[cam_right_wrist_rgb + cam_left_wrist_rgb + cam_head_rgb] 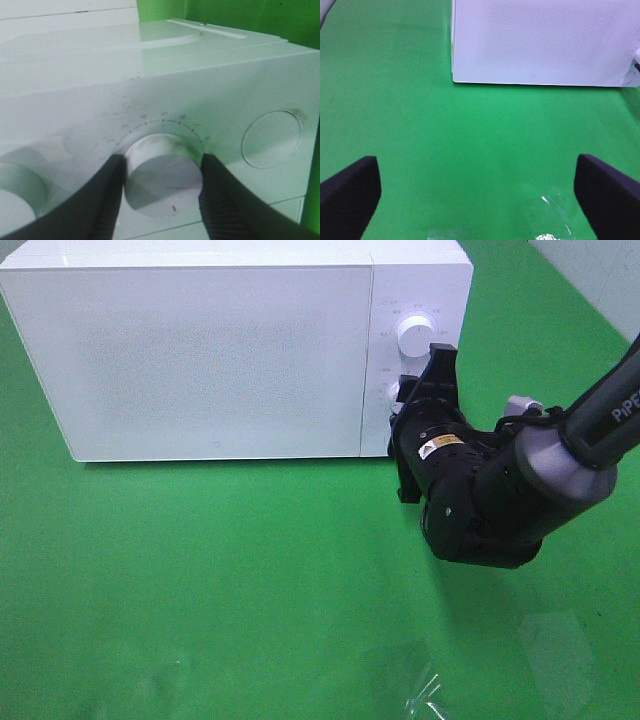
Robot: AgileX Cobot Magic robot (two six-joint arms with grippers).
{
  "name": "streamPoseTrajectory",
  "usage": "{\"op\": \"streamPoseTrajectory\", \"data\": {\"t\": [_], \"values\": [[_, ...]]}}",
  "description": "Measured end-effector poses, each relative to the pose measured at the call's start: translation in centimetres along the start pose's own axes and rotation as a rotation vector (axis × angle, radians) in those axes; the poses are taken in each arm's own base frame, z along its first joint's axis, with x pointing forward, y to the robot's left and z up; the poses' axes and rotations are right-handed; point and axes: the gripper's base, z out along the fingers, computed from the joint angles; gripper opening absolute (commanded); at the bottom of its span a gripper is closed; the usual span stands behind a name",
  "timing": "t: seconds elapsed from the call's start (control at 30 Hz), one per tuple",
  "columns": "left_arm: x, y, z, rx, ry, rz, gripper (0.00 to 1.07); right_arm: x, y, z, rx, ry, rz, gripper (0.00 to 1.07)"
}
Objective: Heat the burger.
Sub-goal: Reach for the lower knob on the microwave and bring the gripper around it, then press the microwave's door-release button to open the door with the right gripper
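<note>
Microwave, white with its door closed, stands at the back of the green worktop, its control panel on the right-hand side in the high view. The burger shows in none of the three views, so its place cannot be told. The right pincer is clamped on the lower knob of that panel, one black finger pressed against each side of the white dial; the upper knob sits free just above it, and a round flush button lies beside the gripped dial on the other side. The right arm reaches in from the right edge of the high view. The left pincer hangs wide open above bare green cloth, well apart from the oven, with nothing between its fingers. A scrap of clear plastic film lies on the worktop near it.
</note>
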Motion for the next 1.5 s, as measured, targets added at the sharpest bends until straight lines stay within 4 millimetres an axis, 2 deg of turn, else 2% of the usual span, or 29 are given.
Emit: {"op": "streamPoseTrajectory", "data": {"t": [0.1, 0.17, 0.2, 0.23, 0.27, 0.3, 0.33, 0.4, 0.5, 0.57, 0.67, 0.73, 0.9, 0.97, 1.13, 1.2, 1.3, 1.37, 1.5], "values": [[0.0, 0.0, 0.0, 0.000, 0.000, 0.000, 0.98, -0.1, 0.0, 0.0, 0.001, -0.012, -0.004, 0.20], [0.0, 0.0, 0.0, 0.000, 0.000, 0.000, 0.98, -0.1, 0.0, -0.1, 0.002, -0.032, -0.022, 0.30], [0.0, 0.0, 0.0, 0.000, 0.000, 0.000, 0.98, -0.1, 0.0, -0.1, 0.002, -0.032, -0.022, 0.30], [0.0, 0.0, 0.0, 0.000, 0.000, 0.000, 0.98, -0.1, 0.0, -0.1, 0.003, -0.046, -0.046, 0.37], [0.0, 0.0, 0.0, 0.000, 0.000, 0.000, 0.98, -0.1, 0.0, -0.1, 0.003, -0.046, -0.046, 0.37], [0.0, 0.0, 0.0, 0.000, 0.000, 0.000, 0.98, -0.1, 0.0, -0.1, 0.004, -0.055, -0.076, 0.44], [0.0, 0.0, 0.0, 0.000, 0.000, 0.000, 0.98, -0.1, 0.0, -0.1, 0.004, -0.055, -0.076, 0.44], [0.0, 0.0, 0.0, 0.000, 0.000, 0.000, 0.98, -0.1, 0.0, -0.1, 0.007, -0.060, -0.126, 0.53], [0.0, 0.0, 0.0, 0.000, 0.000, 0.000, 0.98, -0.1, 0.2, -0.1, 0.001, -0.064, -0.143, 0.59], [0.0, 0.0, 0.0, 0.000, 0.000, 0.000, 0.98, -0.2, 0.8, -0.3, -0.007, -0.071, -0.162, 0.69], [0.0, 0.0, 0.0, 0.000, 0.000, 0.000, 0.98, -0.2, 1.0, -0.4, -0.007, -0.068, -0.167, 0.71], [0.0, 0.0, 0.0, 0.000, 0.000, 0.000, 0.98, -0.1, 1.4, -1.6, 0.000, -0.057, -0.203, 0.73], [0.0, 0.0, 0.0, 0.000, 0.000, 0.000, 0.98, 0.2, 1.6, -2.6, 0.013, -0.036, -0.244, 0.73], [0.0, 0.0, 0.0, 0.000, 0.000, 0.000, 0.98, 0.4, 2.3, -3.9, 0.048, 0.021, -0.328, 0.73], [0.0, 0.0, 0.0, 0.000, 0.000, 0.000, 0.98, 0.2, 2.5, -4.9, 0.091, 0.059, -0.390, 0.73], [0.0, 0.0, 0.0, 0.000, 0.000, 0.000, 0.98, 0.0, 3.3, -6.2, 0.130, 0.131, -0.506, 0.73], [0.0, 0.0, 0.0, 0.000, 0.000, 0.000, 0.98, 0.0, 3.5, -6.6, 0.139, 0.156, -0.544, 0.73], [0.0, 0.0, 0.0, 0.000, 0.000, 0.000, 0.98, 0.1, 4.4, -7.7, 0.170, 0.251, -0.698, 0.73], [0.0, 0.0, 0.0, 0.000, 0.000, 0.000, 0.98, 0.4, 5.0, -8.3, 0.186, 0.337, -0.830, 0.73]]}}
